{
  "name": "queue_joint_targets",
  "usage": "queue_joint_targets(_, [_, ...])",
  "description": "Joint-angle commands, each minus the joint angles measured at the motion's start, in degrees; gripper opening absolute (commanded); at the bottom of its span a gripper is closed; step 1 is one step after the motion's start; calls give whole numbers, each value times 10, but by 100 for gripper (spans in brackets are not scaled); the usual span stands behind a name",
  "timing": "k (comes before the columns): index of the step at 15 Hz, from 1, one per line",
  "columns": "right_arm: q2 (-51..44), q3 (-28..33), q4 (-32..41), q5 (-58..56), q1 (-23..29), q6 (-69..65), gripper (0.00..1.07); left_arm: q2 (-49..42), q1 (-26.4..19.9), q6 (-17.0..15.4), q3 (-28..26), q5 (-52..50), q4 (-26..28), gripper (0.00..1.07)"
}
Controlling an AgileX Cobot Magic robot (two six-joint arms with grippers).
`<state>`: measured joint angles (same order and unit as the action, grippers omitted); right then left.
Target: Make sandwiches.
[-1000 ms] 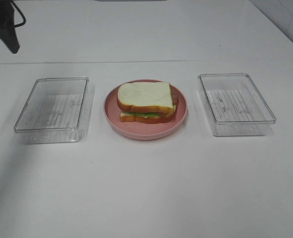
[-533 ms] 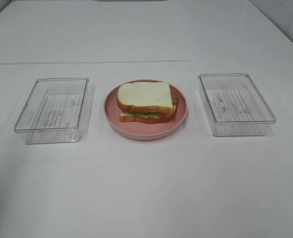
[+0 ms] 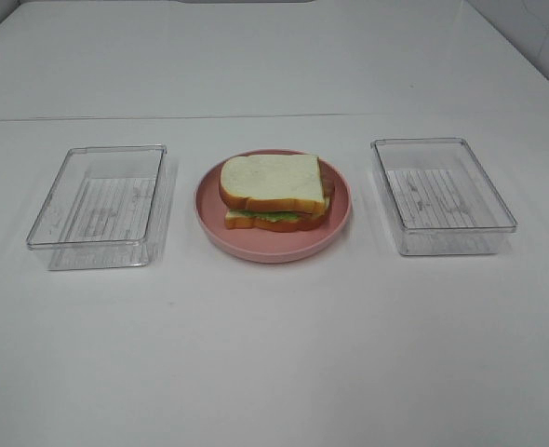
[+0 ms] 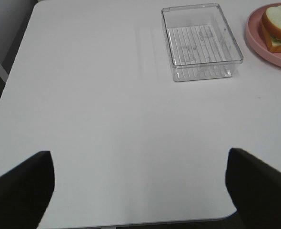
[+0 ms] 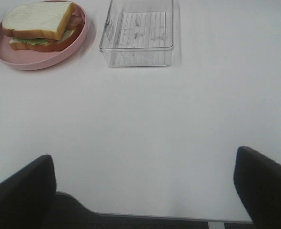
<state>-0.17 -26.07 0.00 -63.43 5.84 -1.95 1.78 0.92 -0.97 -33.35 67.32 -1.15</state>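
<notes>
**Sandwich sits built on the plate; both hands wide open and empty**

In the high view, one assembled sandwich (image 3: 274, 193) rests on the pink plate (image 3: 214, 223) at the centre of the white desk (image 3: 274, 354). Its top bread slice lies slightly askew over the lower one, with green lettuce and a reddish-brown edge of bacon showing between them. A clear tray (image 3: 96, 205) stands at nine o'clock from the plate and a second clear tray (image 3: 442, 194) at three o'clock; both look empty and stand apart from the plate.

Neither arm appears in the high view. In the wrist views, the left hand (image 4: 140, 183) hangs over bare desk near the desk's edge, well apart from the nearer tray (image 4: 201, 41), its fingers spread wide with nothing between them. The right hand (image 5: 144, 186) is likewise spread wide and empty, well apart from the sandwich (image 5: 38, 25) and its plate (image 5: 16, 59).

As I judge it, the stack looks complete, and no loose ingredients show anywhere.

The risks from here:
- A hand reaching back across the plate could nudge the askew top slice off the stack.
- A low sweep could knock a light tray, sliding it into the plate.
- Gripping the sandwich only by its top slice would likely pull the layers apart.
</notes>
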Motion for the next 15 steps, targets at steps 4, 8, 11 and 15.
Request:
queue_joint_targets(4, [-18,2,4,4,1,4,96,-32,3,20,38,-57,11,89])
queue_joint_targets(8, [-17,2,5,4,1,4,96,-30,3,1,38,-57,0,89])
queue_joint_targets(11, [-17,2,5,4,1,4,96,-30,3,1,38,-57,0,89])
queue_joint_targets(15, [-17,2,5,4,1,4,96,-32,-36,1,38,-57,11,89])
